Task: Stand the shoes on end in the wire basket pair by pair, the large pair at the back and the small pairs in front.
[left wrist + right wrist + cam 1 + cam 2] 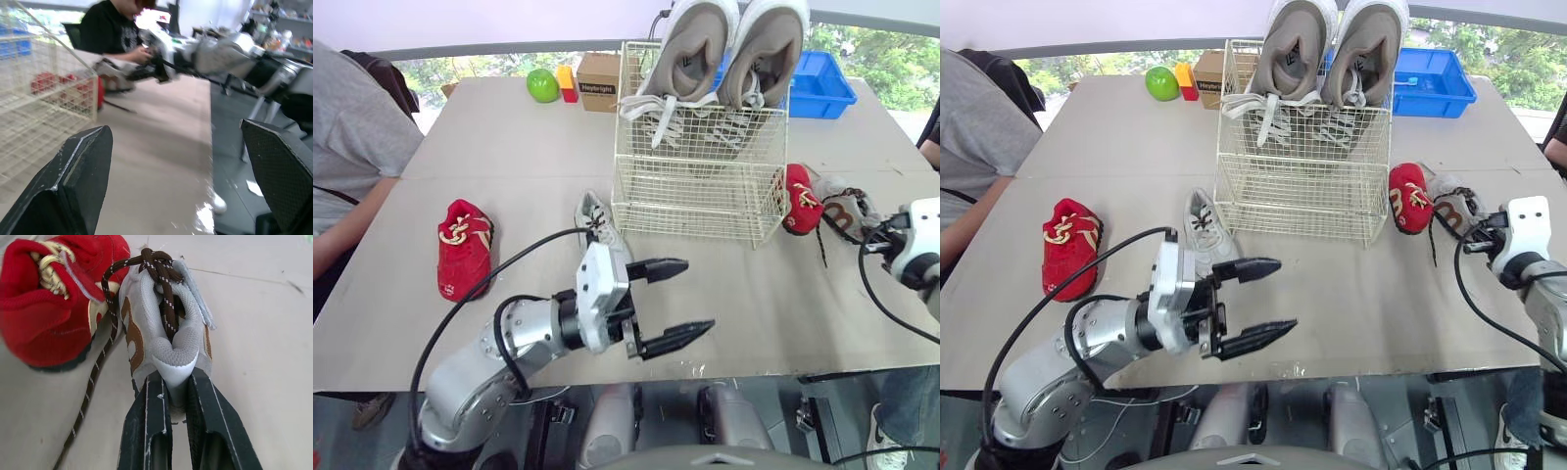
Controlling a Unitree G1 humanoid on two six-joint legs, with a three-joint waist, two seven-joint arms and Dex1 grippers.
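R gripper [178, 382] pinched tight on heel of small grey shoe [171, 328] nr table's [783, 294] right edge, just beside a red shoe [49, 298]. L gripper [697, 294] spread wide, holding nothing, nr front edge. Large pair [724, 49] stands on end at back of wire basket [695, 196].

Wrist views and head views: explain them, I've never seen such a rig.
It is a humanoid robot with two arms, each ending in a two-fingered black claw. Two pictures come from its head, looking down at the table; the other two from a camera on each wrist. The left claw is open, holding nothing. The right claw pinches the heel of a grey shoe beside a red shoe. The wire basket holds the large pair on end; another red shoe and a white shoe lie on the table.
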